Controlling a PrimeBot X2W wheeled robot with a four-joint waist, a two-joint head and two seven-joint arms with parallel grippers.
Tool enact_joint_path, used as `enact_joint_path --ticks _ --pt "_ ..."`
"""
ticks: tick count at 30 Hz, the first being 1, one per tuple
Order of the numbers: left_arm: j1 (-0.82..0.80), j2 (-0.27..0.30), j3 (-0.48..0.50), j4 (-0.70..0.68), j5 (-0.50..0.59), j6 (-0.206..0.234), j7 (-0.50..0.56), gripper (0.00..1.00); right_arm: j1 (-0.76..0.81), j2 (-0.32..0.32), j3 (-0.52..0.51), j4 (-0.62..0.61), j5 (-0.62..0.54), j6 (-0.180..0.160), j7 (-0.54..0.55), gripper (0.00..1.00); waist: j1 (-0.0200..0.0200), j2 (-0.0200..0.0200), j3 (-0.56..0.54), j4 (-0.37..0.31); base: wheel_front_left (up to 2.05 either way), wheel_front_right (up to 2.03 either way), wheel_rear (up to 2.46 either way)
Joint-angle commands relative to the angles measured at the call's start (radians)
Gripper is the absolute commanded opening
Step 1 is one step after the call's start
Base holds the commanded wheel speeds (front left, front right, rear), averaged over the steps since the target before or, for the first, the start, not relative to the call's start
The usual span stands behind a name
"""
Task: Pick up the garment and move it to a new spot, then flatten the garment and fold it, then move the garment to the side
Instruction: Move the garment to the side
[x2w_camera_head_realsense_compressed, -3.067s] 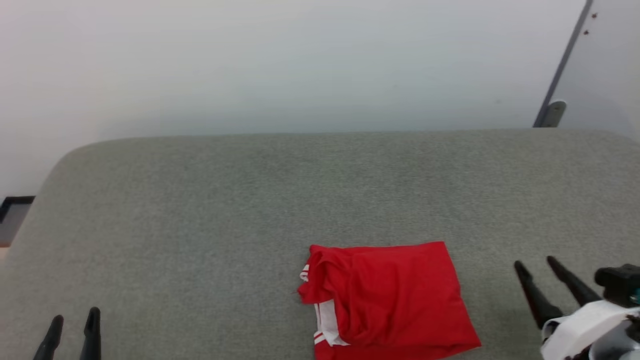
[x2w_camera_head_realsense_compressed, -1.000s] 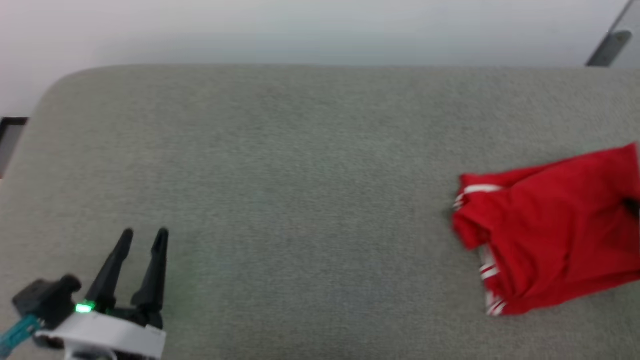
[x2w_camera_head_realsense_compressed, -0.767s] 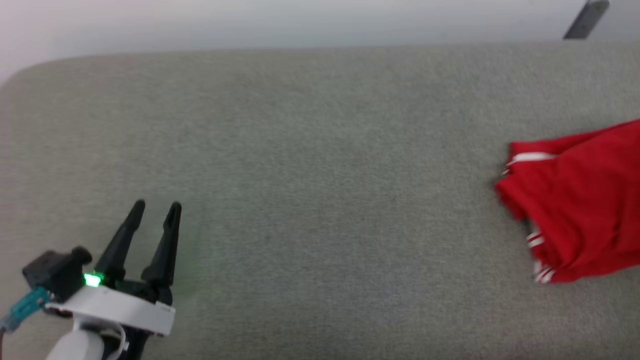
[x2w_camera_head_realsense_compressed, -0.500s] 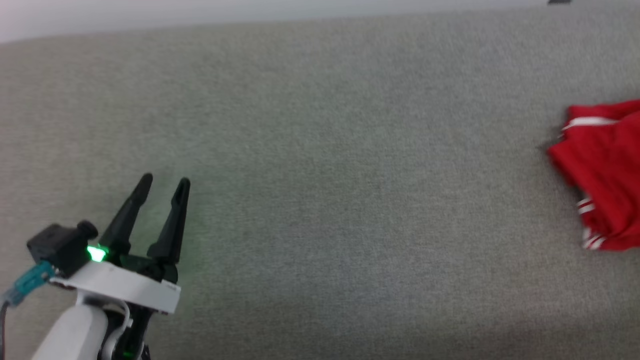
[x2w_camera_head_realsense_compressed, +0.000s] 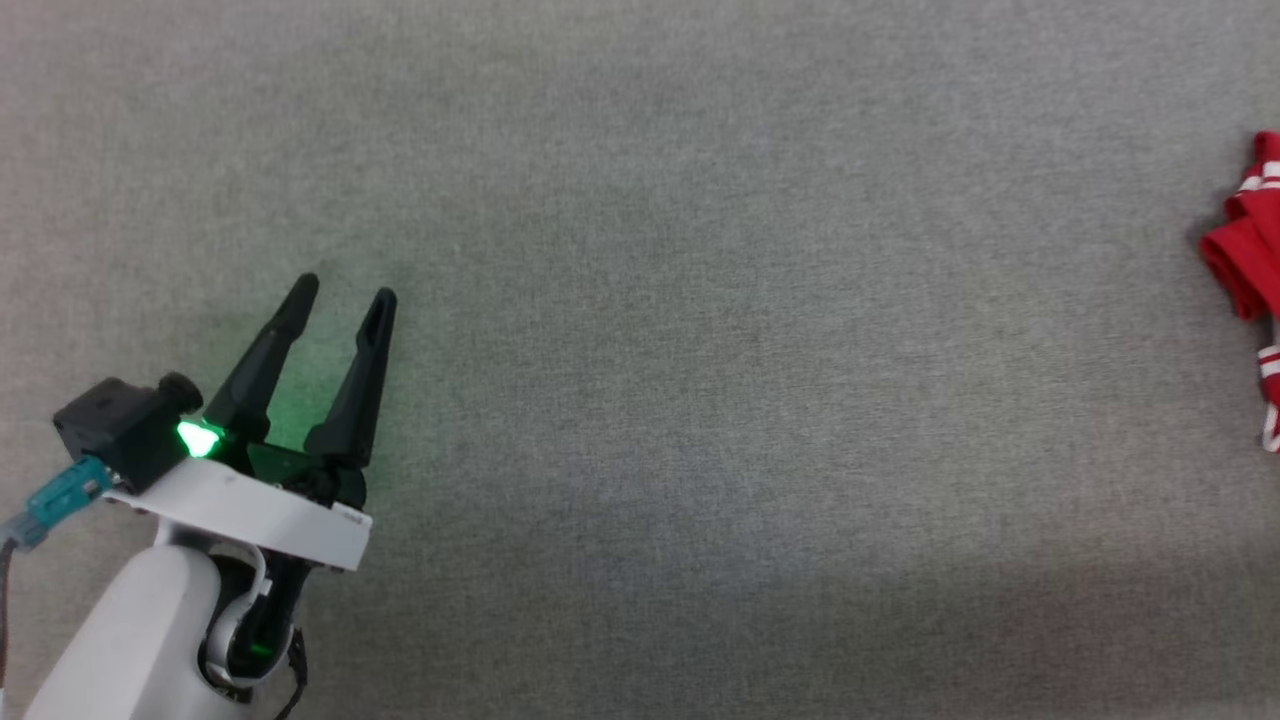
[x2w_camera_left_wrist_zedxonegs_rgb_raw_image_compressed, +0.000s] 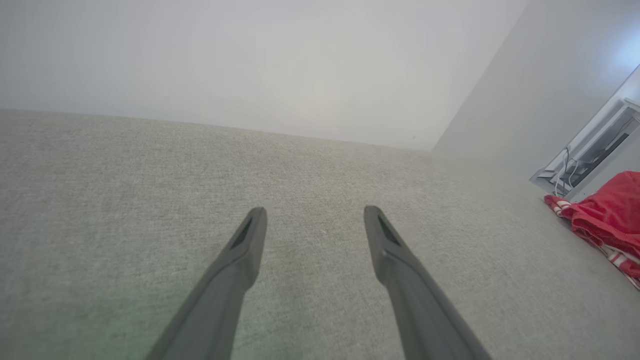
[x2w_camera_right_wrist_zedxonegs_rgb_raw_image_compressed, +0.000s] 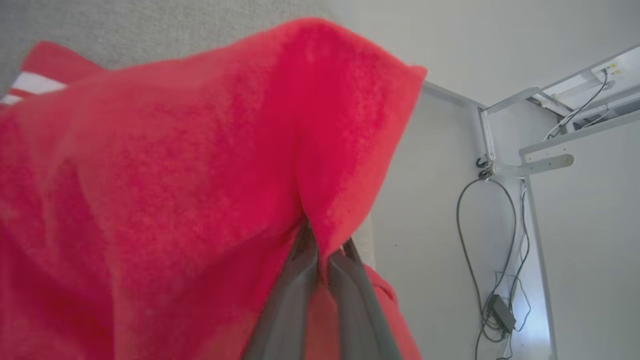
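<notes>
So the left gripper (x2w_camera_head_realsense_compressed: 345, 292) sits at the lower left of the head view, fingers spread wide with nothing but gray fabric between them. There's a green light on its wrist throwing a faint green glow onto the counter (x2w_camera_head_realsense_compressed: 700, 350). Can't really tell if the fingertips touch the surface or just hang over it.

The garment (x2w_camera_head_realsense_compressed: 1245, 260) is way over at the right edge of the head view, cut off by the frame, so all you get there is a bunched red bit with some white-and-red striped trim. It's well apart from the left gripper, with a big bare stretch of counter between them. In the left wrist view it's the same story: open fingers up front and the red heap (x2w_camera_left_wrist_zedxonegs_rgb_raw_image_compressed: 605, 215) off at the far right, its lower edge lying on the counter near the wall (x2w_camera_left_wrist_zedxonegs_rgb_raw_image_compressed: 300, 75).

In the right wrist view, the right gripper (x2w_camera_right_wrist_zedxonegs_rgb_raw_image_compressed: 325, 250) is clamped tight on a fold of the garment (x2w_camera_right_wrist_zedxonegs_rgb_raw_image_compressed: 175, 175), red cloth draping over and around the fingertips. A strip of white trim shows at the upper left, and cables (x2w_camera_right_wrist_zedxonegs_rgb_raw_image_compressed: 467, 240) hang down the wall behind.
</notes>
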Motion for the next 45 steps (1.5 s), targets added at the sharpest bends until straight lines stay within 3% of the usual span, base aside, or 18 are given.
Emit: enact_joint_path --ticks 1,9,10,11,12,18,26,37,45 --pt "-0.013 0.002 -0.002 0.0 -0.006 -0.003 0.001 1.0 -0.017 0.016 -0.002 0.022 -0.004 -0.002 -0.013 0.0 0.0 0.0 0.017 0.007 0.0 0.0 0.0" --pt "-0.007 0.012 0.006 0.009 -0.013 -0.003 0.001 1.0 -0.09 0.095 -0.046 0.179 -0.073 -0.002 -0.066 0.0 0.0 0.0 0.005 0.004 0.0 0.0 0.0" --pt "0.001 0.011 0.008 0.01 -0.013 -0.003 0.001 1.0 -0.097 0.102 -0.057 0.2 -0.084 -0.002 -0.071 0.04 0.0 0.0 -0.004 0.002 0.0 0.0 0.0" --pt "0.01 0.011 0.015 0.01 -0.014 -0.003 0.001 1.0 -0.102 0.109 -0.065 0.216 -0.095 -0.002 -0.072 0.42 0.0 0.0 -0.014 0.0 0.0 0.0 0.0" --pt "0.019 0.01 0.022 0.012 -0.014 -0.003 0.001 1.0 -0.105 0.116 -0.068 0.232 -0.105 -0.002 -0.072 1.0 0.0 0.0 -0.028 -0.002 0.0 0.0 0.0" --pt "0.099 0.005 0.059 0.023 -0.019 -0.003 0.001 1.0 -0.09 0.143 -0.099 0.3 -0.146 -0.002 -0.109 1.0 0.0 0.0 -0.128 -0.008 0.0 0.0 0.0" --pt "0.25 0.004 0.143 0.021 -0.014 -0.003 0.001 1.0 0.013 0.204 -0.092 0.299 -0.122 -0.002 -0.265 1.0 0.0 0.0 -0.285 0.001 0.0 0.0 0.0" --pt "0.467 -0.034 0.293 -0.016 0.061 -0.003 0.001 1.0 0.194 0.293 -0.01 0.17 -0.023 -0.002 -0.483 1.0 0.0 0.0 -0.443 0.024 0.0 0.0 0.0" --pt "0.562 -0.063 0.36 -0.039 0.087 -0.004 0.001 1.0 0.31 0.371 0.005 0.05 0.008 -0.002 -0.558 1.0 0.0 0.0 -0.482 0.052 0.0 0.0 0.0"
